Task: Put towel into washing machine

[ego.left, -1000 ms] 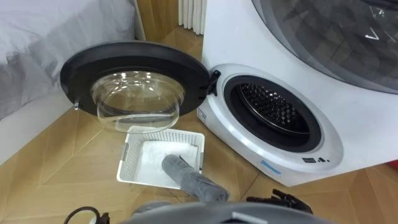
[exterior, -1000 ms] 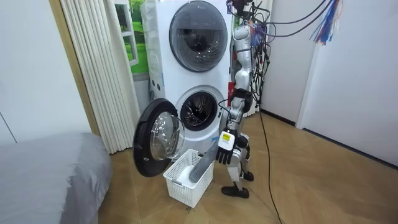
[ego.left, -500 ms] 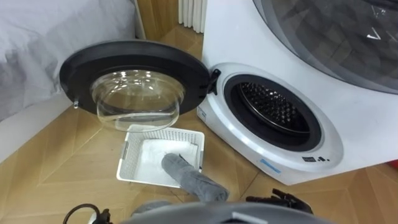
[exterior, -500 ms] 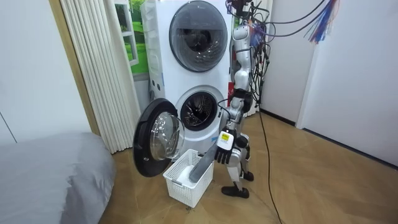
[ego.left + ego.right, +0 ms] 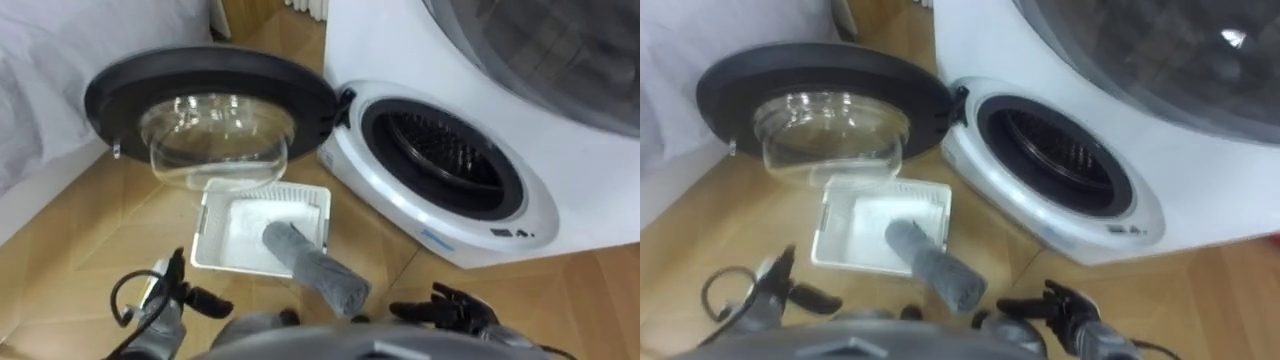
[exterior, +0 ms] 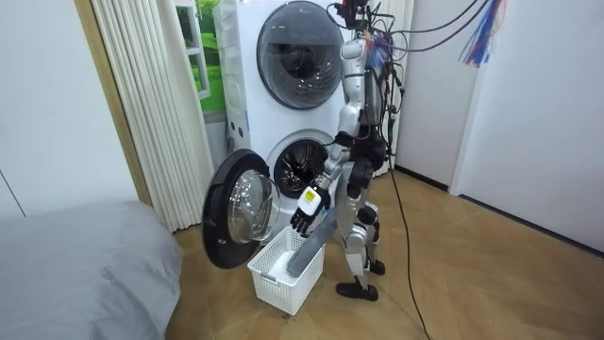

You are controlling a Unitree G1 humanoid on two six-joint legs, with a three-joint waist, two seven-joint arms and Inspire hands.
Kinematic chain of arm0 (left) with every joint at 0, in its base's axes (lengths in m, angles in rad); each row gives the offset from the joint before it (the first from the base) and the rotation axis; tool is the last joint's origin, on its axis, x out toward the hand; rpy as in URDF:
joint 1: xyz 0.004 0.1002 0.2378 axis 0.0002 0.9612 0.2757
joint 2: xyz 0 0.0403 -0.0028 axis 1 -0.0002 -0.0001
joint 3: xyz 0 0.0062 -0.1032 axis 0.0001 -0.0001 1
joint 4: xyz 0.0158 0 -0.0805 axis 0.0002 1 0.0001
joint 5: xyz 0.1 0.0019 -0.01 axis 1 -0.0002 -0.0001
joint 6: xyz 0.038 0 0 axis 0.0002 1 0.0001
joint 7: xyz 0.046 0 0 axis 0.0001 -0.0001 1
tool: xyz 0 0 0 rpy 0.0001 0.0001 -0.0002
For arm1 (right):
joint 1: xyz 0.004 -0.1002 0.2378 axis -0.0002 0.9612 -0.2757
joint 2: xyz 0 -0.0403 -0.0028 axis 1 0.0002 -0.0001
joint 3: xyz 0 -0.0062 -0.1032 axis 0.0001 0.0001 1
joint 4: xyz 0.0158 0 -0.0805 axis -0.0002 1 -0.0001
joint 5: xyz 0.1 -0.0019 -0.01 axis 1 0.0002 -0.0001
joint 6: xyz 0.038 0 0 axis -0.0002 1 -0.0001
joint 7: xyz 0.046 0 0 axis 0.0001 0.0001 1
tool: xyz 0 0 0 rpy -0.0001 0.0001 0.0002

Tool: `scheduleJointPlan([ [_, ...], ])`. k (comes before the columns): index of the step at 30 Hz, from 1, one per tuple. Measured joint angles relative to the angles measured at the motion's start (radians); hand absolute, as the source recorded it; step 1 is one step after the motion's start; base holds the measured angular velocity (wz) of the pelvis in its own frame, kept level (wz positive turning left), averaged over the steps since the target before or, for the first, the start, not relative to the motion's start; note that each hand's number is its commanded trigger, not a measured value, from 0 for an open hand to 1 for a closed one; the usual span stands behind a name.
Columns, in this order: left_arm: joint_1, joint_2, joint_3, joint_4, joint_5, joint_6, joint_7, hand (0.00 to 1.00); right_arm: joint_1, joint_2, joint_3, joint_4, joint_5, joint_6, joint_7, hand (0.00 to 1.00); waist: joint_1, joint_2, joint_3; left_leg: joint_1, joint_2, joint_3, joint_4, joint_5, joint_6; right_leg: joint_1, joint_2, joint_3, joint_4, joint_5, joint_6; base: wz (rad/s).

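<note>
A rolled grey towel (image 5: 315, 268) leans out of the white basket (image 5: 213, 222) on the floor, its upper end over the basket's near rim. Neither hand touches it. My left hand (image 5: 166, 304) hangs open at the lower left, short of the basket's near edge. My right hand (image 5: 449, 306) is open with fingers spread at the lower right, right of the towel's upper end. The washing machine's drum opening (image 5: 441, 158) gapes to the right of the basket. In the room view I lean forward over the basket (image 6: 280, 277), my left hand (image 6: 304, 210) above the towel (image 6: 308, 253).
The round door (image 5: 210, 100) stands swung wide open just behind the basket, its glass bowl over the far rim. A bed with grey bedding (image 6: 75, 274) lies further left. A second drum sits stacked above (image 6: 302, 42). Wooden floor (image 5: 90, 235) surrounds the basket.
I have bent forward, so the eye views shifted down. Both hands have come up into the eye views; the left hand moved forward toward the basket. Towel and basket stay put.
</note>
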State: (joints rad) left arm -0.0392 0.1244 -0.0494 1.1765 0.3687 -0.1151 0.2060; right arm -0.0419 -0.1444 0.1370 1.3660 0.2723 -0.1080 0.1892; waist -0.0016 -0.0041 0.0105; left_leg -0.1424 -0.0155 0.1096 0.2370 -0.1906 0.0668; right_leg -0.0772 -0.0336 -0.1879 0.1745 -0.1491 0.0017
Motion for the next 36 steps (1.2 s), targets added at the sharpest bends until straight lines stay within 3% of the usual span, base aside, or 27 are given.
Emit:
scheduleJointPlan([
  [1, -0.016, -0.002, -0.008, 0.012, 0.000, -0.004, 0.004, 0.00, -0.009, 0.001, 0.001, 0.005, -0.001, 0.000, 0.003, 0.00, -0.001, 0.001, 0.0004, -0.009, 0.000, 0.000, 0.000, 0.003, 0.000, -0.012, -0.001, 0.000, 0.004, 0.000, 0.000, 0.00],
  [4, -0.102, -0.006, -0.054, 0.063, 0.020, -0.018, 0.019, 0.00, -0.082, 0.005, 0.006, 0.019, -0.005, 0.000, 0.002, 0.00, -0.013, 0.005, 0.0172, -0.067, 0.002, 0.004, 0.004, 0.014, 0.000, -0.089, -0.002, 0.013, 0.039, 0.000, 0.000, -0.06],
  [7, -0.136, -0.022, -0.057, 0.065, 0.038, -0.019, 0.031, 0.00, -0.133, 0.012, 0.038, 0.032, -0.005, -0.001, -0.008, 0.00, -0.019, 0.007, 0.0259, -0.113, 0.005, 0.014, 0.024, 0.017, 0.001, -0.145, -0.003, 0.024, 0.068, 0.000, 0.000, -0.12],
  [10, -0.214, -0.045, -0.078, 0.093, 0.081, -0.044, 0.052, 0.00, -0.194, 0.023, 0.067, 0.031, -0.008, -0.003, -0.031, 0.00, -0.024, 0.013, 0.0441, -0.199, 0.005, 0.029, 0.042, 0.023, 0.007, -0.252, -0.009, 0.040, 0.121, 0.000, 0.000, -0.14],
  [14, -0.294, -0.037, -0.116, 0.109, 0.106, -0.046, 0.057, 0.00, -0.224, 0.024, 0.073, 0.013, -0.011, 0.000, -0.051, 0.00, -0.045, 0.010, 0.0529, -0.298, 0.003, 0.037, 0.082, 0.029, 0.014, -0.366, -0.018, 0.055, 0.181, -0.001, 0.000, -0.09],
  [16, -0.339, -0.033, -0.122, 0.111, 0.115, -0.047, 0.058, 0.00, -0.237, 0.025, 0.083, -0.013, -0.003, -0.001, -0.066, 0.00, -0.049, 0.003, 0.0699, -0.343, 0.003, 0.046, 0.111, 0.029, 0.015, -0.415, -0.020, 0.076, 0.210, -0.001, 0.000, -0.17],
  [17, -0.347, -0.033, -0.128, 0.111, 0.117, -0.047, 0.058, 0.00, -0.242, 0.025, 0.084, -0.014, -0.002, -0.001, -0.067, 0.00, -0.052, 0.002, 0.0712, -0.356, 0.003, 0.050, 0.119, 0.029, 0.015, -0.430, -0.021, 0.080, 0.216, -0.001, 0.000, -0.14],
  [19, -0.385, -0.033, -0.153, 0.111, 0.142, -0.047, 0.058, 0.00, -0.271, 0.026, 0.091, -0.014, -0.003, -0.001, -0.070, 0.00, -0.053, 0.000, 0.0824, -0.413, 0.003, 0.055, 0.151, 0.028, 0.017, -0.496, -0.023, 0.098, 0.253, 0.000, 0.000, -0.16],
  [25, -0.436, -0.031, -0.242, 0.108, 0.166, -0.051, 0.075, 0.00, -0.291, 0.024, 0.168, -0.050, 0.041, -0.001, -0.083, 0.00, -0.062, 0.012, 0.0906, -0.565, 0.021, 0.060, 0.267, 0.006, 0.031, -0.645, -0.017, 0.106, 0.349, -0.003, -0.012, -0.09],
  [33, -0.482, -0.015, -0.400, 0.111, 0.195, -0.051, 0.100, 0.00, -0.295, 0.019, 0.217, -0.134, 0.096, -0.007, -0.081, 0.00, -0.120, 0.017, 0.0928, -0.746, 0.038, 0.102, 0.422, -0.023, 0.045, -0.851, -0.019, 0.153, 0.511, -0.026, -0.020, -0.13],
  [36, -0.487, -0.017, -0.413, 0.110, 0.228, -0.052, 0.115, 0.00, -0.288, 0.021, 0.233, -0.168, 0.141, -0.017, -0.080, 0.00, -0.140, 0.019, 0.0929, -0.791, 0.050, 0.109, 0.494, -0.049, 0.046, -0.900, -0.015, 0.163, 0.580, -0.046, -0.023, -0.10],
])
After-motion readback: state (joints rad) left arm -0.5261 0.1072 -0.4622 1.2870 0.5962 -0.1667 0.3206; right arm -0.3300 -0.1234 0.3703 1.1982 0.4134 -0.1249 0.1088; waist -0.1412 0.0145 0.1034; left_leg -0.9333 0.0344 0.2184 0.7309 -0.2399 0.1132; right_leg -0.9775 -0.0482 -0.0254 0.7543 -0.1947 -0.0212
